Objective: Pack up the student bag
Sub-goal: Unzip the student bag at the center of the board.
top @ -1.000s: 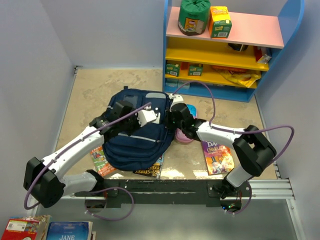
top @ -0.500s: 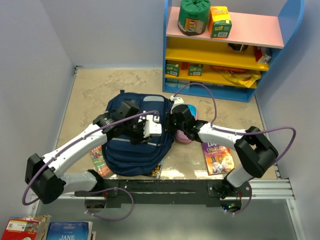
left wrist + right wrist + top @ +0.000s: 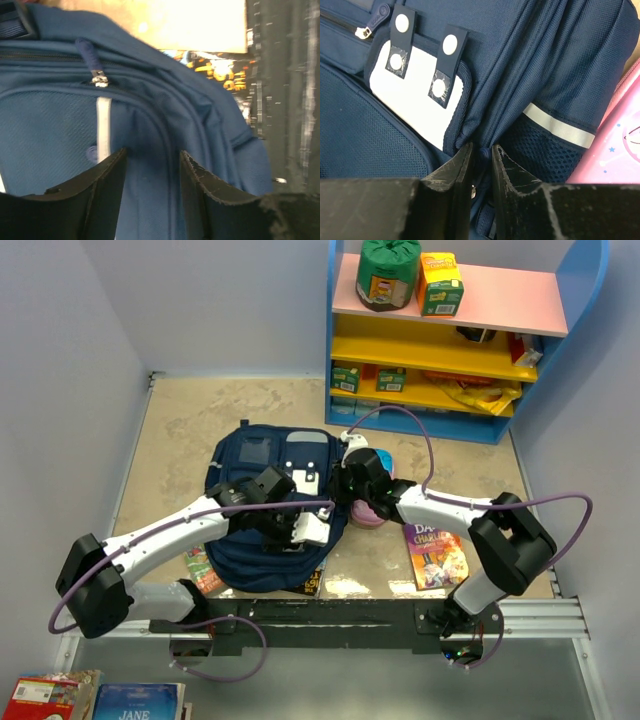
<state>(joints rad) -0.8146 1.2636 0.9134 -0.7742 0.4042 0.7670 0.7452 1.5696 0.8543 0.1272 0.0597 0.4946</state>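
1. Your student bag (image 3: 255, 565) is navy fabric, lying flat on the table (image 3: 200, 410), front up.
2. You'll see white patches and a light blue-grey square on its far half.

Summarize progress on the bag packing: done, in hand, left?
Done: little to show; the backpack lies flat on the table, and the zip in the left wrist view looks shut. In hand: left tool open over its front; right tool at its side seam, jaws narrowly apart, grip unclear. Left: the pencil case and a book lie outside it.
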